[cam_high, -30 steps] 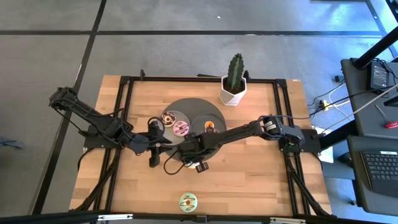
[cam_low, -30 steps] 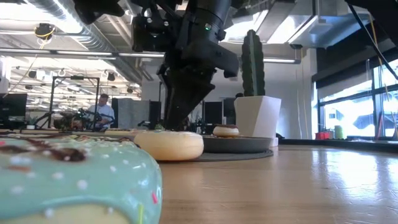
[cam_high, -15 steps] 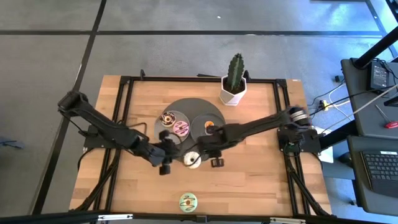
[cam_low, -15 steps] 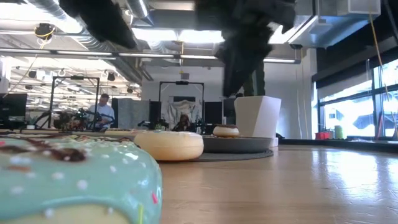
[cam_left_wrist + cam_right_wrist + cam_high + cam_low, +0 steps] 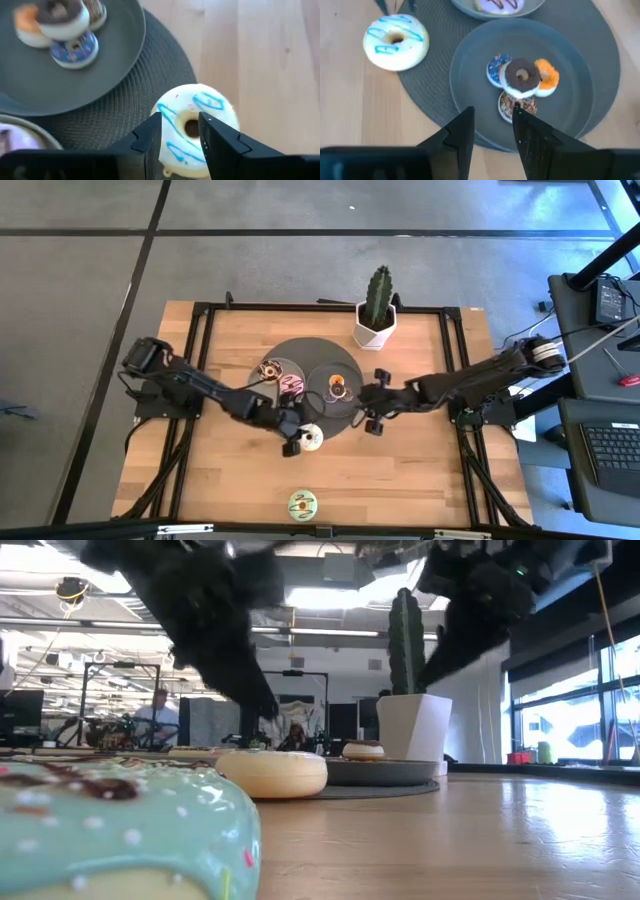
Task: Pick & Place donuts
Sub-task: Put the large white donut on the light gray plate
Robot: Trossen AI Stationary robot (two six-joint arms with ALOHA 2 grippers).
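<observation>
A white donut with blue icing (image 5: 311, 437) lies flat, half on the round grey mat's near edge and half on the wood. My left gripper (image 5: 296, 442) is open and hangs just above this white donut (image 5: 196, 125), a finger toward either side, touching nothing. My right gripper (image 5: 362, 396) is open and held above the right grey plate (image 5: 470, 75). That plate carries mini donuts: blue (image 5: 497, 69), brown (image 5: 521, 76), orange (image 5: 548, 75) and sprinkled (image 5: 515, 106). The left plate (image 5: 280, 362) holds a brown donut (image 5: 268, 369) and a pink one (image 5: 292, 386). A green donut (image 5: 302, 502) lies by the near edge.
A cactus in a white pot (image 5: 376, 320) stands at the mat's far right side. Black frame rails (image 5: 190, 410) run along both table sides. Bare wood lies around the green donut (image 5: 100, 830). A person (image 5: 160, 715) is far off in the room.
My right gripper has lifted off the white donut, leaving it on the mat's edge, and drawn back toward the table's right edge. My left gripper has swung toward the right and near edges and come down over the white donut.
</observation>
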